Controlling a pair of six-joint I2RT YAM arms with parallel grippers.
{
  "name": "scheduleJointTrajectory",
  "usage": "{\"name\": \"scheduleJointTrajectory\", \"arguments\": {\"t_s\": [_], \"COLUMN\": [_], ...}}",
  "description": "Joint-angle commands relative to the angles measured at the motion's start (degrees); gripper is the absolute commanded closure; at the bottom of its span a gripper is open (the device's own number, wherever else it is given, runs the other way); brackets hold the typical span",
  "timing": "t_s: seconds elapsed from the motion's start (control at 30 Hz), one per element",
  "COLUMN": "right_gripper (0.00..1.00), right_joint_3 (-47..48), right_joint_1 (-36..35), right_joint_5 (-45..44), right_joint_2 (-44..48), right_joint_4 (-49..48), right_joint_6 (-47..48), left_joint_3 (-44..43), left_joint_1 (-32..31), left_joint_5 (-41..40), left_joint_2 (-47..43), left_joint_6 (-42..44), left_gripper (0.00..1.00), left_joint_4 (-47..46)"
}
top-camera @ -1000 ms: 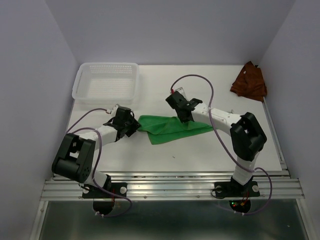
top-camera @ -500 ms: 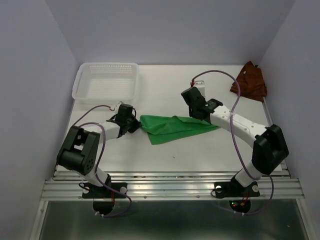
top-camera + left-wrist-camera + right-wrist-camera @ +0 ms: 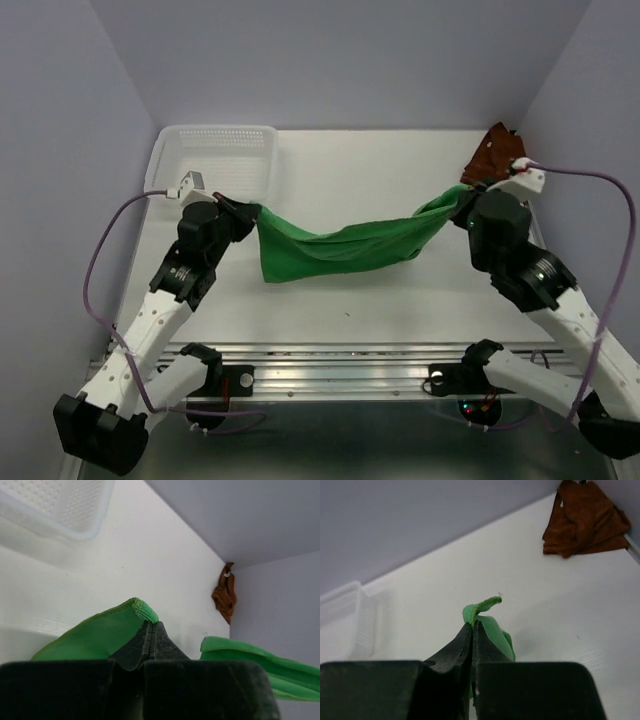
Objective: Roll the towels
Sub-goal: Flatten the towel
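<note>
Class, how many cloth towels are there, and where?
2. Bright green cloth towel stretched between left fingers and right fingers; rust-brown cloth towel crumpled, far right corner.

Robot lab booth here: bare lilac walls [image 3: 340,60] box in a white table [image 3: 330,180], aluminium rail [image 3: 340,375] at its near edge.

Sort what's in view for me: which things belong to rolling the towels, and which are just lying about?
Part of the job:
- bright green cloth towel, pinched at opposite ends by the left gripper and the right gripper
- crumpled rust-brown cloth towel, back right corner, untouched

Lying about:
- white perforated plastic basket, back left
</note>
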State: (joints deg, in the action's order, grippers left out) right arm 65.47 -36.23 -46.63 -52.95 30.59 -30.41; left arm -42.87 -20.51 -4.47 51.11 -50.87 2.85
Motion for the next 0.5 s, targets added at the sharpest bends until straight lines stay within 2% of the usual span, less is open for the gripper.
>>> {"name": "scheduleJointTrajectory", "arguments": {"t_s": [0.0, 0.1, 0.13, 0.23, 0.47], "right_gripper": [0.99, 0.99, 0.99, 0.99, 0.99], "right_joint_3": [0.97, 2.72, 3.17, 5.01, 11.16], "right_joint_1": [0.37, 0.37, 0.37, 0.37, 0.37], "right_joint_5": [-3.65, 2.49, 6.95, 14.52, 23.07], "right_joint_2": [9.42, 17.68, 19.36, 25.24, 31.32], "right_joint_4": [-3.25, -4.31, -4.31, -4.14, -0.79], "right_joint_6": [0.00, 2.64, 2.73, 2.21, 1.67], "left_joint_3": [-7.39, -12.05, -13.10, -17.76, -22.60], "left_joint_1": [-0.23, -0.32, -0.23, -0.32, -0.32], "left_joint_5": [1.29, 4.02, 4.99, 10.77, 21.07], "left_joint_2": [-6.00, -10.58, -11.64, -15.86, -21.14], "left_joint_6": [2.88, 3.67, 3.76, 3.07, 0.60], "left_gripper": [1.00, 1.00, 1.00, 1.00, 1.00], "left_joint_4": [3.56, 4.53, 4.62, 4.88, 4.62]}}
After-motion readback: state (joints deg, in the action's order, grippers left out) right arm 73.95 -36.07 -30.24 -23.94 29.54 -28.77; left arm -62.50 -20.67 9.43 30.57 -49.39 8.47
